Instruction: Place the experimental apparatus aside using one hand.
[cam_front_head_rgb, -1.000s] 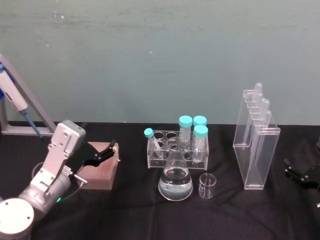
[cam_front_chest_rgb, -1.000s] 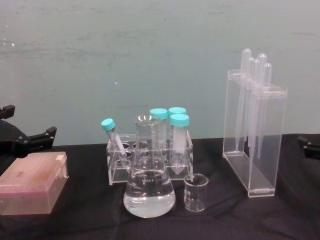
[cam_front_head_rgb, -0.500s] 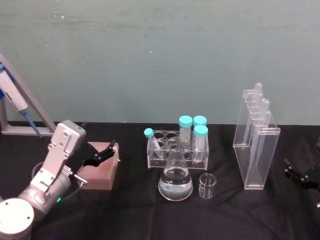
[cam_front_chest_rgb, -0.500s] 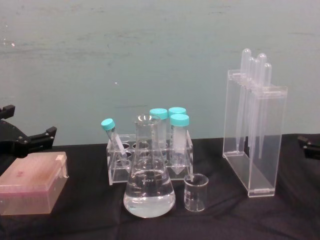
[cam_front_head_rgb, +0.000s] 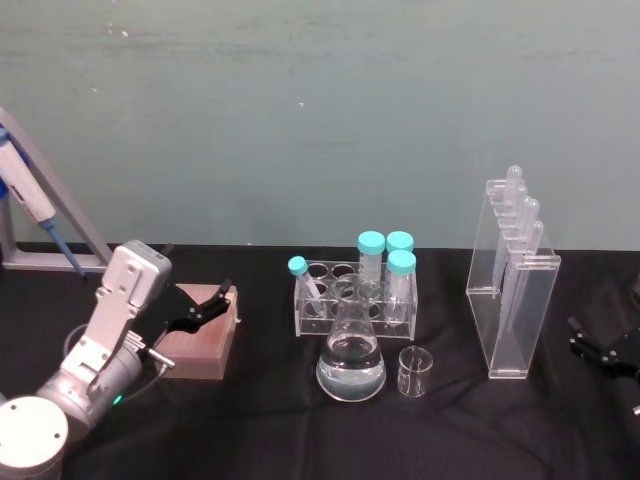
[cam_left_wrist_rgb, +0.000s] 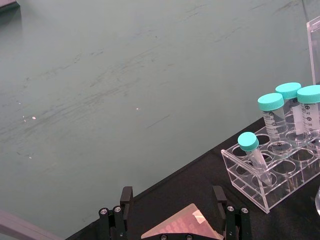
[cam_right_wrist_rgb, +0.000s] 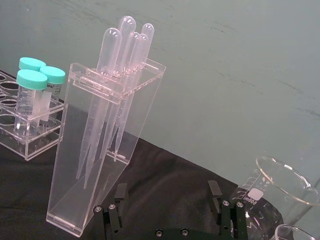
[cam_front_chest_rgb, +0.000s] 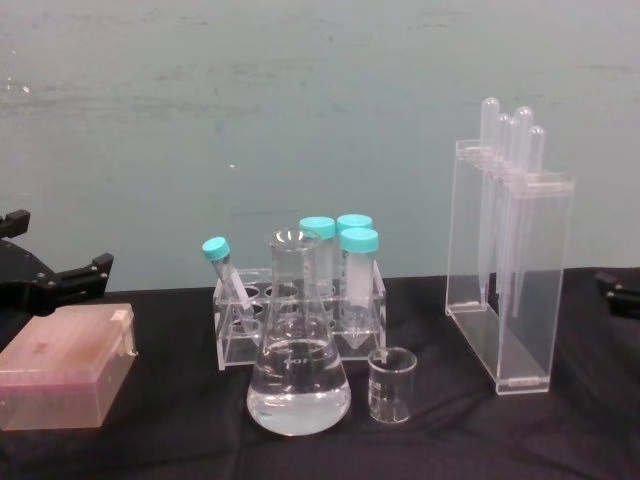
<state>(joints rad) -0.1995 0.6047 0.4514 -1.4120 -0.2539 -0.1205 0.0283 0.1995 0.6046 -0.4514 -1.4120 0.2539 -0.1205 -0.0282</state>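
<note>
Head view: your flask (cam_front_head_rgb: 351, 368) holds clear liquid, beaker (cam_front_head_rgb: 414, 371) just beside it.
Pipettes (cam_front_head_rgb: 522, 215) fill the stand (cam_front_head_rgb: 510, 320); left gripper (cam_front_head_rgb: 222, 300) and right gripper (cam_front_head_rgb: 578, 336) jaws wide.

Very little differs from a second ago, and what does is chiefly a pipette in the acrylic stand, which now leans differently. At the right edge of the chest view, apart from the acrylic stand (cam_front_chest_rgb: 508, 300), the right hand's black shape now shows slightly smaller. Its lower part reaches less far down the edge than it did a second ago, and about as far as half a second ago. In the head view the right hand (cam_front_head_rgb: 592, 346) lies low at the right edge over the surface (cam_front_head_rgb: 300, 430). Any shift of it there is too slight to tell.
</note>
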